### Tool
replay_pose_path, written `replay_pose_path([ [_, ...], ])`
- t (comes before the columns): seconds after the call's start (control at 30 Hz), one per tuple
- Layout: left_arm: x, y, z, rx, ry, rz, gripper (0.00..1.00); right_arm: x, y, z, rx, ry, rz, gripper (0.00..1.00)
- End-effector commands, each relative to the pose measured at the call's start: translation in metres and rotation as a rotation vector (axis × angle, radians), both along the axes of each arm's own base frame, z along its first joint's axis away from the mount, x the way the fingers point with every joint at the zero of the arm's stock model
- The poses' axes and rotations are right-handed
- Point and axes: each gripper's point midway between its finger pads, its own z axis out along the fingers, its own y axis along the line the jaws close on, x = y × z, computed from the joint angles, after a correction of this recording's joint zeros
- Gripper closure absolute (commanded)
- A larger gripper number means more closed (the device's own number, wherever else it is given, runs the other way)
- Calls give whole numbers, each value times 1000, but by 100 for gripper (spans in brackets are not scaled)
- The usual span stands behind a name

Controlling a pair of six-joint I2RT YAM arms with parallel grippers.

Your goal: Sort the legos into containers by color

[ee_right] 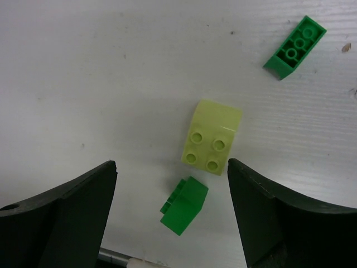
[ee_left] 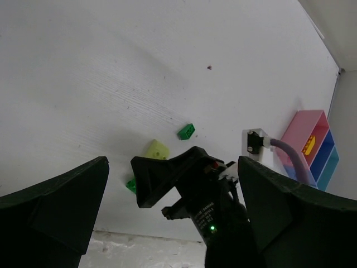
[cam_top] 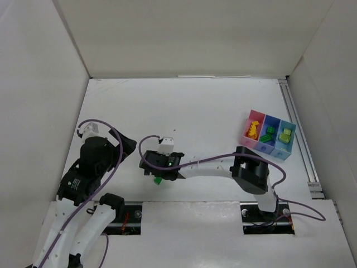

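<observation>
The bins [cam_top: 264, 148], each holding legos, stand well to the right of the right gripper [ee_right: 172, 167]. The left gripper [ee_left: 172, 167], wide open and empty, hangs just left of it. The right gripper's fingers gape, empty, over a yellow brick [ee_right: 213, 137] and a smaller green brick [ee_right: 184, 205]. A dark green brick [ee_right: 294, 47] lies near, outside them.

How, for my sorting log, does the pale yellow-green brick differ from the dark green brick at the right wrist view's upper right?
The pale yellow-green brick is lighter and squarer, showing four studs in a square; the dark green brick is long and narrow, showing one row of rings. The pale one shows between the right gripper's open fingers; the dark one lies outside them. Both rest loose on the table.
</observation>
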Motion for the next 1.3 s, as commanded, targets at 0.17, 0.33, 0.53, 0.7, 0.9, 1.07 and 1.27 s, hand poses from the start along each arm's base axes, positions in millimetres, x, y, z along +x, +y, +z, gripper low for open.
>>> replay_pose_path([
  [0.17, 1, -3, 14, -7, -65, -31, 0, 2, -12, -10, -59, 12, -122, 17],
  [0.33, 3, -7, 5, -13, -52, -46, 0, 3, -14, -20, -84, 9, -126, 21],
  [0.53, 4, -11, 1, -18, -51, -69, 0, 6, -9, -25, -104, 3, -130, 29],
  [0.7, 5, -11, -1, -18, -51, -69, 0, 10, -15, -38, -130, 34, -139, 51],
  [0.9, 8, -12, 3, -23, -69, -69, 0, 13, -24, -14, -108, 17, -146, 66],
  [1.07, 20, -22, -7, 5, -13, -121, 0, 48, -79, 19, -105, -31, -244, 67],
  [1.27, 55, -44, -15, 30, 8, -214, 0, 96, -222, 74, -190, -114, -489, 69],
])
